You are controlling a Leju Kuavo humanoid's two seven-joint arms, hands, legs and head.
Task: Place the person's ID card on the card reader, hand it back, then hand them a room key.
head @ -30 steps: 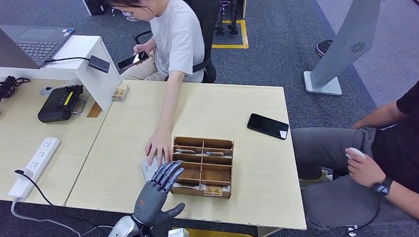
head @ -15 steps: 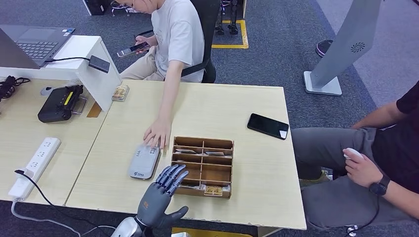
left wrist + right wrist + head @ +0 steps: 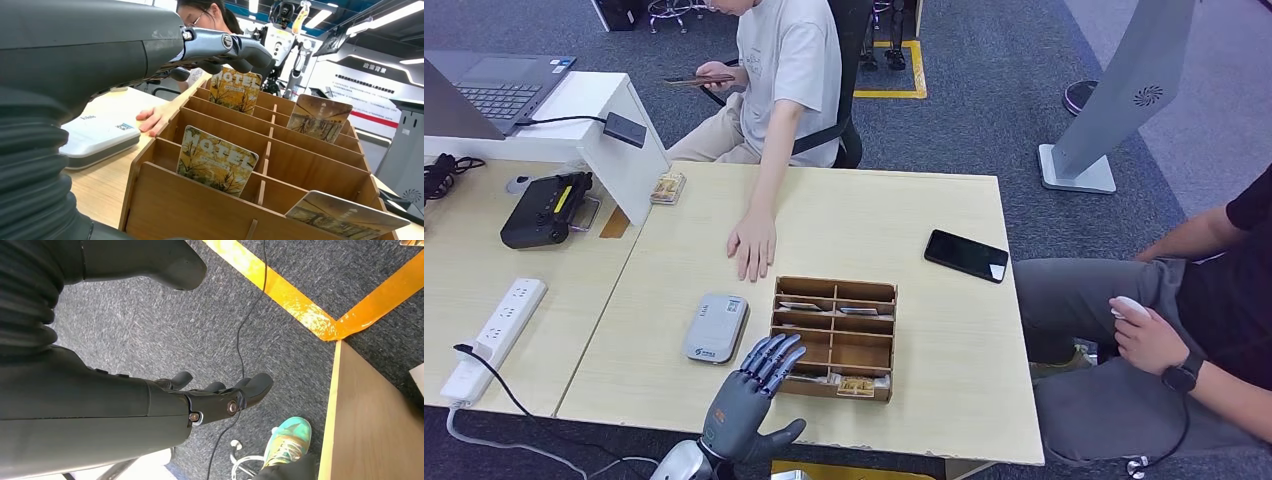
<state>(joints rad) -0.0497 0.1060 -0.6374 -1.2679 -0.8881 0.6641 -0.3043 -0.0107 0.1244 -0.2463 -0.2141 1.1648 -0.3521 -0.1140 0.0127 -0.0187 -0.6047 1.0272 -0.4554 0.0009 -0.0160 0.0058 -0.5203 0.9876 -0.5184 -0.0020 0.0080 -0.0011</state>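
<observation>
Left hand (image 3: 746, 398) above wooden table (image 3: 924, 330)

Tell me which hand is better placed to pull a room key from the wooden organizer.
Left. The left hand hovers open at the wooden organizer beside the key cards; the right hand hangs over the floor.

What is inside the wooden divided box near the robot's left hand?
The wooden box holds hotel key cards standing in several compartments. The left hand covers part of its near-left corner, so contents there are hidden.
</observation>
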